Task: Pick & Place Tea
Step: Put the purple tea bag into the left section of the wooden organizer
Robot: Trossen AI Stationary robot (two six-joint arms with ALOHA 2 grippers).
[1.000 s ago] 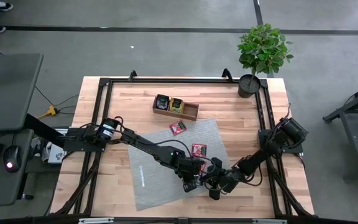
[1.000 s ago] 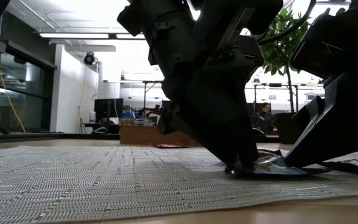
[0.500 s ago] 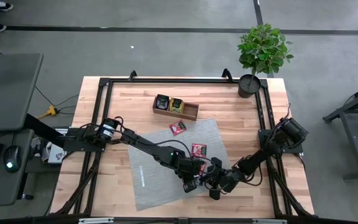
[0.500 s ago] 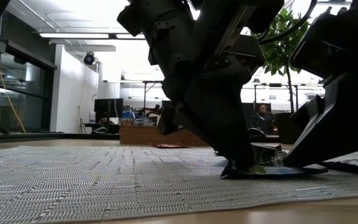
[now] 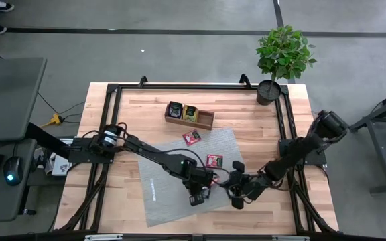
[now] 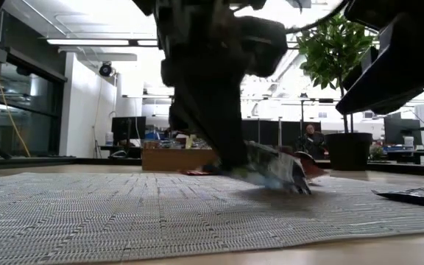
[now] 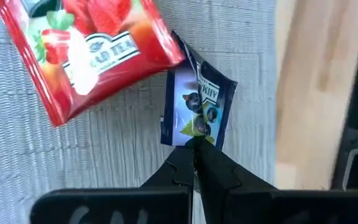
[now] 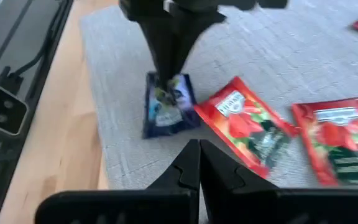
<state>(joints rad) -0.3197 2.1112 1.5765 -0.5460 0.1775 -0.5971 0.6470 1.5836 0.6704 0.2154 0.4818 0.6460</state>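
The left end effector [image 7: 194, 155] is pinched tight on one edge of the dark tea bag [image 7: 197, 106], which sticks straight out past its tips, just above the grey mat [image 7: 104, 162]

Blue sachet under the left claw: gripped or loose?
Gripped. The left claw is shut on the edge of the blue sachet; in the low view it hangs tilted above the mat.
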